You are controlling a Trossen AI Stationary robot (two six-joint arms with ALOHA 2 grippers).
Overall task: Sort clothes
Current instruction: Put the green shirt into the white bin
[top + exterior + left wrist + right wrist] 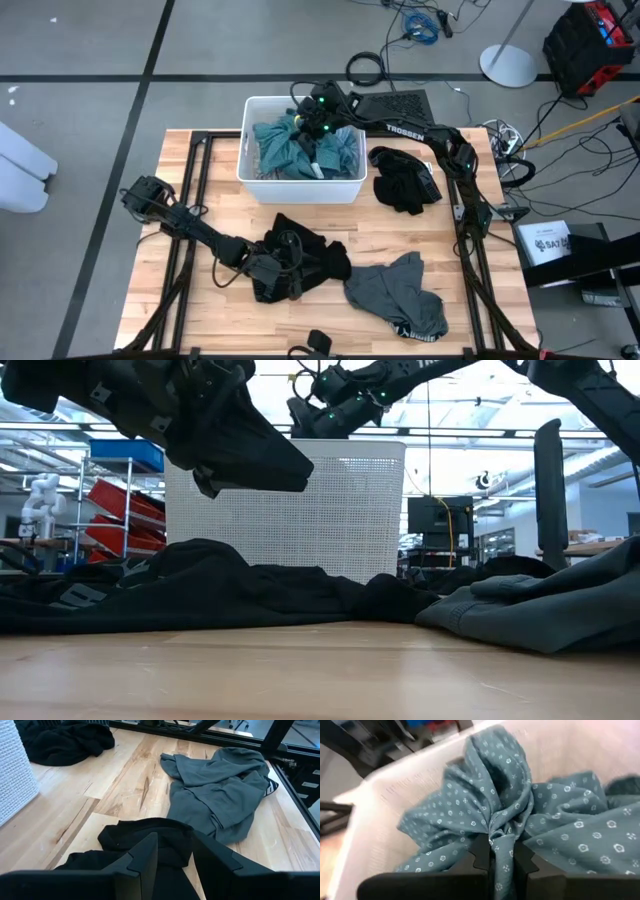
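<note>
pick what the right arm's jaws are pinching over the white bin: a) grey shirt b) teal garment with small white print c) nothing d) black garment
b: the right gripper has its jaws closed on a gathered fold of the teal patterned garment, lifted above the white bin.

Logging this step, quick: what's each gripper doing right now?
Left gripper: open over the black garment.
Right gripper: shut on the teal patterned cloth.

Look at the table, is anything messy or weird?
Nothing is broken or spilled. The clothes just lie crumpled: a grey garment and two black heaps on the table. The right claw pinches a teal dotted cloth in the white bin.
</note>
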